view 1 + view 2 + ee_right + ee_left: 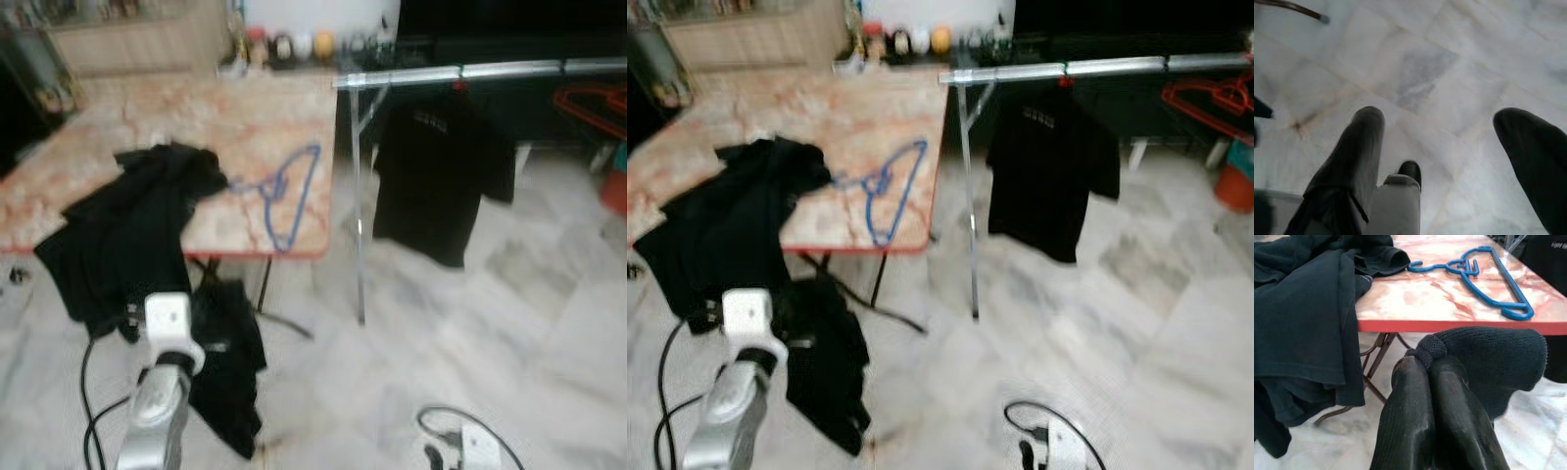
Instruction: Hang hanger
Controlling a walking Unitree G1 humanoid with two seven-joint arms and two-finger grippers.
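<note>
A blue hanger (pixel 289 201) lies flat near the front right corner of the marble-topped table (pixel 245 117), also seen close up as the blue hanger (pixel 1484 281). My left gripper (pixel 1426 364) is just below the table's red edge, shut on a black garment (pixel 1488 357) that hangs down in front of the table (pixel 230 372). More black clothes (pixel 137 225) are heaped on the table's left side and droop over its edge. A silver clothes rail (pixel 460 71) stands to the right with a black T-shirt (pixel 441 166) on it. My right gripper (pixel 1439 117) is open, low over the floor.
A red hanger (pixel 593 103) hangs at the rail's far right, near an orange tub (pixel 615 186). Jars (pixel 294 44) stand behind the table. The rail's upright leg (pixel 358 225) stands close to the table's corner. Black cables (pixel 93 411) trail beside my left arm.
</note>
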